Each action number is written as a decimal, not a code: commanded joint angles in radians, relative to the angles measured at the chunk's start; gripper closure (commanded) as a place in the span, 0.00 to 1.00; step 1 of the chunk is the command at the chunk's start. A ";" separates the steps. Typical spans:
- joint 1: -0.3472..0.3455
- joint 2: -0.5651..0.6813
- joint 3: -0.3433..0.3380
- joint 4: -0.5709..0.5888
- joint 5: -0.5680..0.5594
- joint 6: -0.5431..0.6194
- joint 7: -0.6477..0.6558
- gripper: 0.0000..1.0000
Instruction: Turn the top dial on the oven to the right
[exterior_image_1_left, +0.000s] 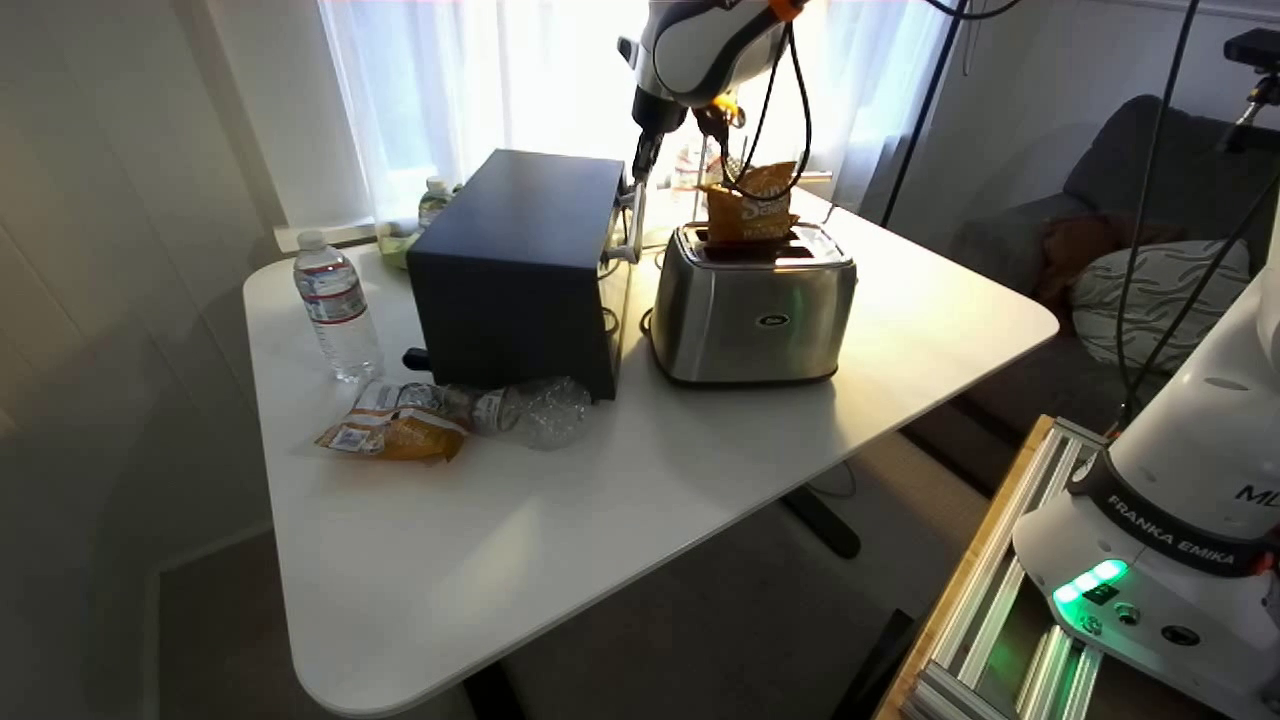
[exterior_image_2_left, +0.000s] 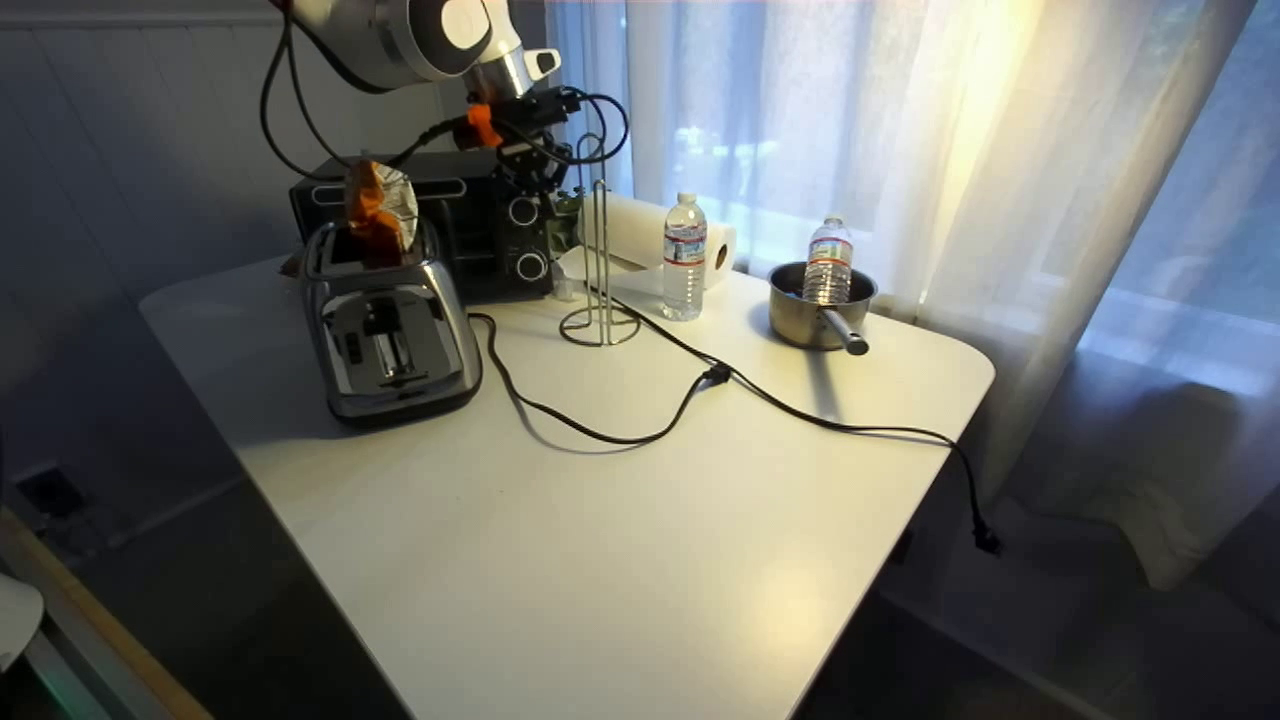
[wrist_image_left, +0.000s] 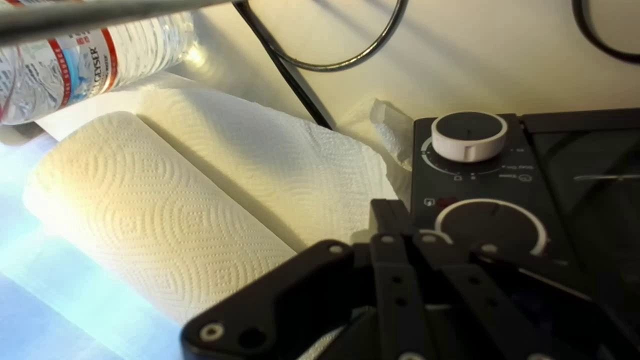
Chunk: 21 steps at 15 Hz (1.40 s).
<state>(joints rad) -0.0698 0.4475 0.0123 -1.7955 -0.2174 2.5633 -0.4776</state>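
One oven (exterior_image_1_left: 510, 310), one toaster (exterior_image_1_left: 755, 325), one saucepan (exterior_image_2_left: 795, 323)

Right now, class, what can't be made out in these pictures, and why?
Upper end of the oven panel: behind the tool, in the wrist view and in an exterior view.
Whether the tool touches the oven panel: black against black, wrist view.
Bottle: top cut off by the left edge, wrist view.
Pot bottle: base hidden by the pot, in an exterior view.
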 joint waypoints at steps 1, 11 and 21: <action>0.010 -0.006 -0.019 0.032 -0.025 -0.025 0.044 1.00; -0.001 -0.100 -0.008 0.092 0.030 -0.346 0.024 0.96; 0.021 -0.285 0.001 0.067 0.140 -0.671 0.156 0.33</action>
<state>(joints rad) -0.0569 0.2352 0.0130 -1.6988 -0.1216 1.9817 -0.3813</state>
